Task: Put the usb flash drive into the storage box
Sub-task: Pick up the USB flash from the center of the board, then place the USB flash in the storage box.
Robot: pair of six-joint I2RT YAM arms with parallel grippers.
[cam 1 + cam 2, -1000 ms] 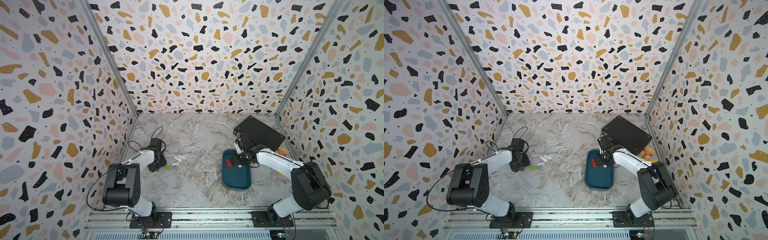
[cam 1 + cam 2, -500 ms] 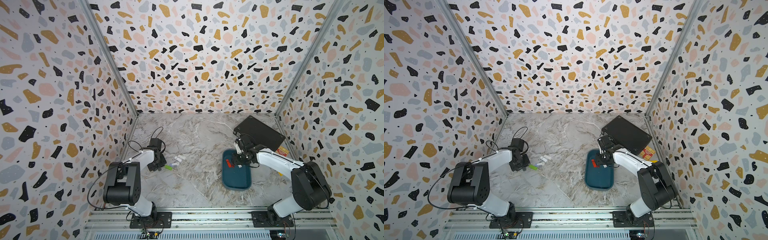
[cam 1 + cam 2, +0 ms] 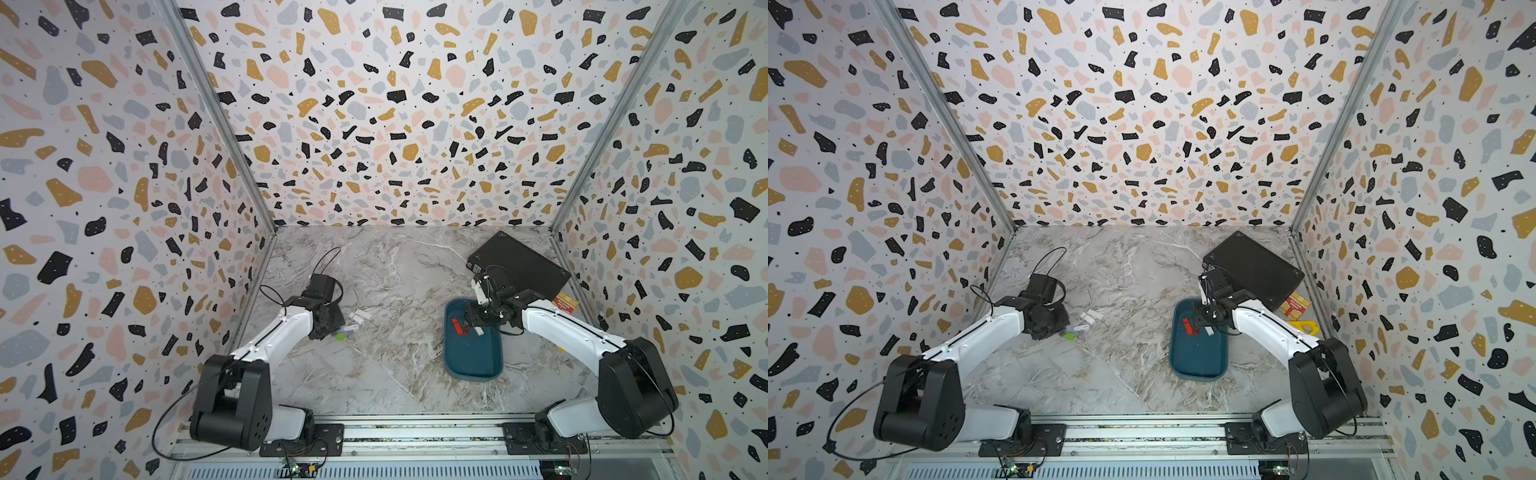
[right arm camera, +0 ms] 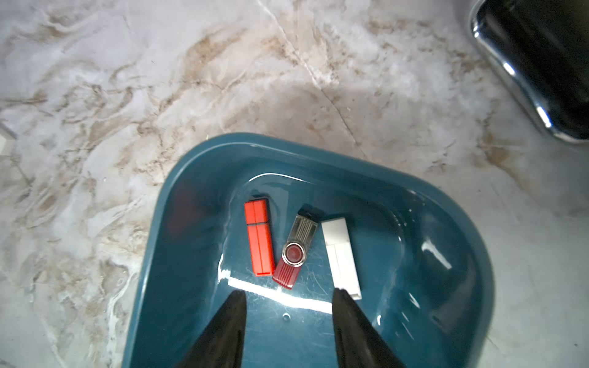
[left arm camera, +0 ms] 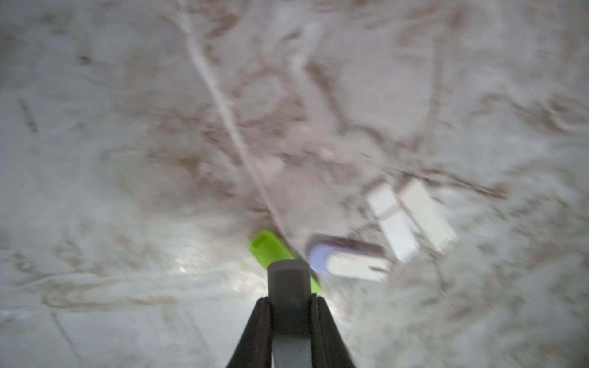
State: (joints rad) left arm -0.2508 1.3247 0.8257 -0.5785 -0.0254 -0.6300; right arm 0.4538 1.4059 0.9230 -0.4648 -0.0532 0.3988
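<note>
The storage box [image 3: 473, 361] [image 3: 1198, 357] is a dark teal tray right of centre. Inside it lie an orange-red drive [image 4: 259, 237], a red drive with a metal swivel [image 4: 294, 251] and a white drive [image 4: 341, 255]. My right gripper [image 4: 289, 294] [image 3: 471, 326] hangs open just above the box floor, near those drives and holding nothing. On the left, my left gripper [image 5: 289, 296] [image 3: 332, 328] is low over the table. It is shut on a dark grey usb flash drive [image 5: 269, 250] [image 3: 1068, 335], whose end sticks out past the fingertips; a green drive lies on the table beyond it.
Beside the green drive lie a lilac-and-white drive [image 5: 347, 259] and two white drives [image 5: 392, 220] [image 3: 361, 316]. A black case [image 3: 519, 266] stands at the back right behind the box. A red-and-yellow card [image 3: 565, 302] and a yellow piece [image 3: 1304, 328] lie by the right wall.
My left gripper's jaws have closed on the dark grey drive. The right arm has stayed over the box.
</note>
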